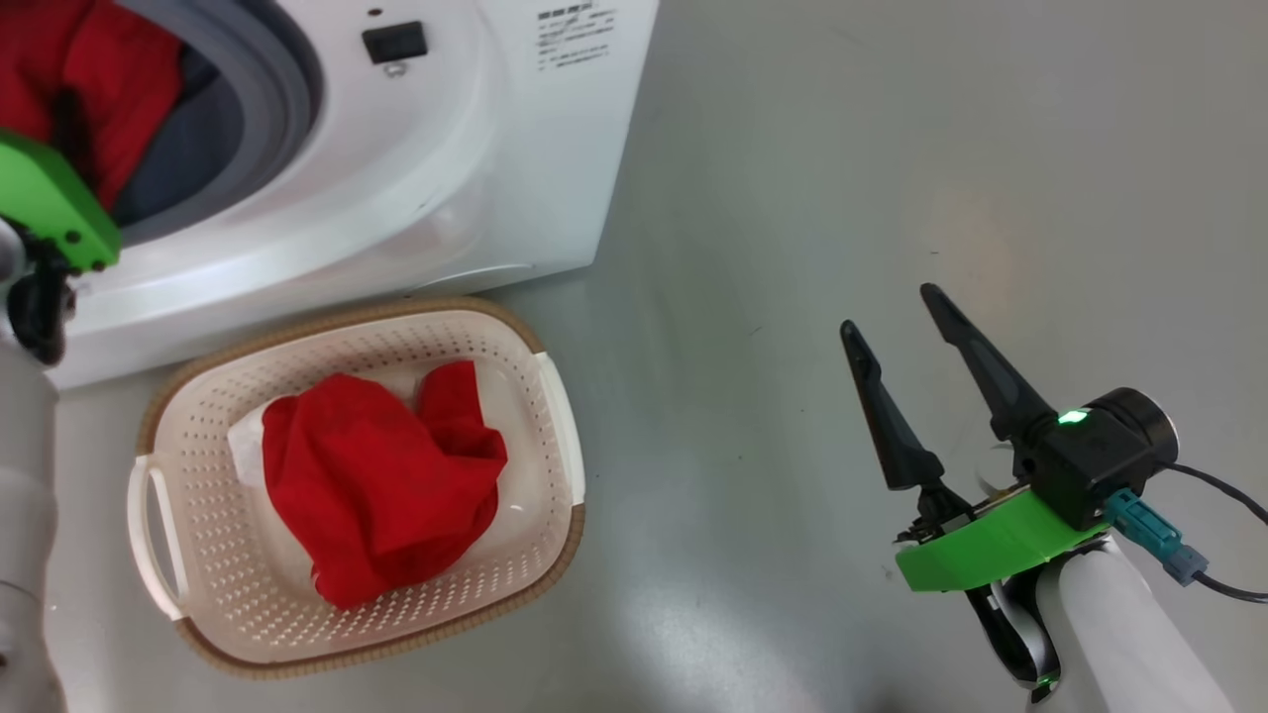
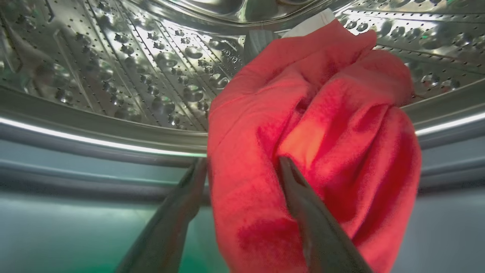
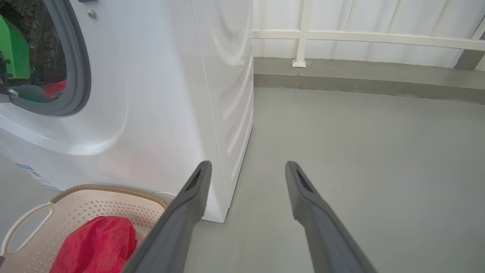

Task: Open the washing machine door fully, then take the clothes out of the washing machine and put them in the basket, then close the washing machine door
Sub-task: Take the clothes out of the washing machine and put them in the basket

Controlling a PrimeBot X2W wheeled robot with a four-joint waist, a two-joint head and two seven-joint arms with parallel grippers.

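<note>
Risk of slip: the spread left hand (image 2: 242,161) brackets one fold of the bright red soft garment (image 2: 322,113) at the mouth of the perforated steel drum (image 2: 132,76). A shallow pinch may drop it short of the cream perforated plastic basket (image 1: 347,315), near left. The right hand (image 1: 887,309) hangs spread, empty.

Floor: the floor (image 1: 892,149) lies bare all round the right end effector (image 1: 887,307), a wide passage.
Basket: the basket (image 1: 560,416) sits just beside the washing machine (image 1: 515,149); the red cloth (image 1: 376,485) fills its middle, with gaps along the walls.
Drum: a red garment (image 2: 322,113) blocks the right half, against the left end effector (image 2: 242,161); the drum wall (image 2: 113,57) on the left is free.
</note>
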